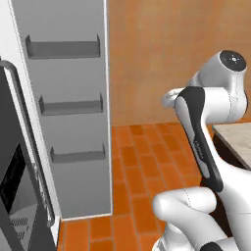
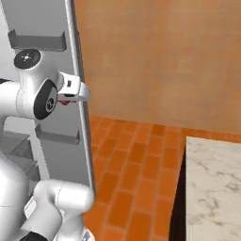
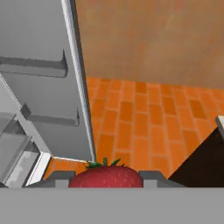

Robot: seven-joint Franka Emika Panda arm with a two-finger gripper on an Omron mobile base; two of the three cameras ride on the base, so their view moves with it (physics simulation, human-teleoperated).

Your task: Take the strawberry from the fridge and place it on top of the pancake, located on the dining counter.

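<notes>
The strawberry (image 3: 105, 176), red with a green leafy top, sits at the bottom of the hand view, and my gripper (image 3: 105, 180) is shut on it with a finger on each side. In the right base view it is a small red spot (image 2: 64, 101) under the white hand, held in the air beside the edge of the fridge's open door (image 2: 77, 70). The fridge (image 1: 22, 186) stands at the left with its black dispenser panel. A corner of the dining counter's marble top (image 2: 212, 188) lies to the right. The pancake is out of view.
The open door's inner side (image 1: 73, 108) carries three grey shelves. Orange tiled floor (image 3: 144, 122) stretches between the fridge and the counter's dark base (image 3: 201, 162), with an orange wall (image 2: 160, 56) behind. Fridge interior shelves (image 3: 15, 148) lie at lower left.
</notes>
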